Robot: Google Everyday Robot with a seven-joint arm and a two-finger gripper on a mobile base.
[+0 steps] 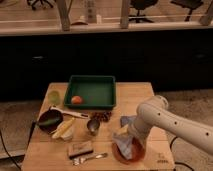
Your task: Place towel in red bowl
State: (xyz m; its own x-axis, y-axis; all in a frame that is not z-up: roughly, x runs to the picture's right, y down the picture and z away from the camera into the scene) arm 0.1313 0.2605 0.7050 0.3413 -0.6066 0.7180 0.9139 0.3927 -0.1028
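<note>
The red bowl (121,154) sits at the front right of the wooden table (135,97). A pale grey-blue towel (127,144) lies bunched in the bowl, and part of it (125,121) trails out behind toward the table middle. My white arm reaches in from the right, and my gripper (125,134) is down over the bowl, right at the towel.
A green tray (93,91) with an orange fruit (76,99) stands at the back. A dark bowl (50,120), a banana (64,128), a metal cup (93,126), a sponge (80,148) and a fork (89,159) lie at the left and front.
</note>
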